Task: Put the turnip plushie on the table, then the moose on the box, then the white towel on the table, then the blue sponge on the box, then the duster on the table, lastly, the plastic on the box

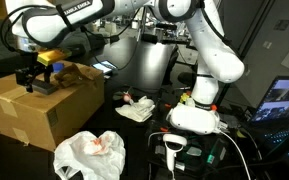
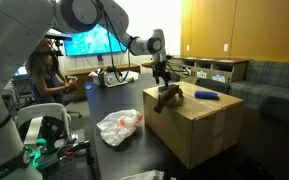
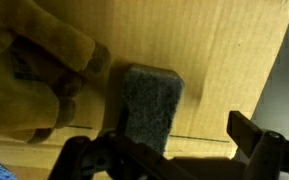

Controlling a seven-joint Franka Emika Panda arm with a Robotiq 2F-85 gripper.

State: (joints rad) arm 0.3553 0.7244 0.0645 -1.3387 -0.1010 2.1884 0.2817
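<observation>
The brown cardboard box point(image 1: 39, 110) point(image 2: 199, 125) stands on the dark table point(image 1: 144, 85). On its top lie the brown moose point(image 2: 167, 96) point(image 3: 39, 70), the blue sponge point(image 2: 206, 95) and the dark oblong duster point(image 3: 150, 100). My gripper point(image 3: 169, 140) point(image 1: 29, 75) point(image 2: 162, 70) hovers open just above the box top, with the duster's near end between its fingers, close to the left one, and nothing gripped. The white plastic point(image 1: 89, 155) point(image 2: 119, 124) lies crumpled on the table beside the box. The white towel point(image 1: 139, 111) rests on the table with the reddish turnip plushie point(image 1: 125, 98) at its edge.
The robot's white base point(image 1: 196, 115) stands by the table edge, with cables and a handheld controller point(image 1: 174, 148) in front of it. A person sits at a desk with monitors point(image 2: 89, 42) behind the table. A sofa point(image 2: 269, 80) is behind the box.
</observation>
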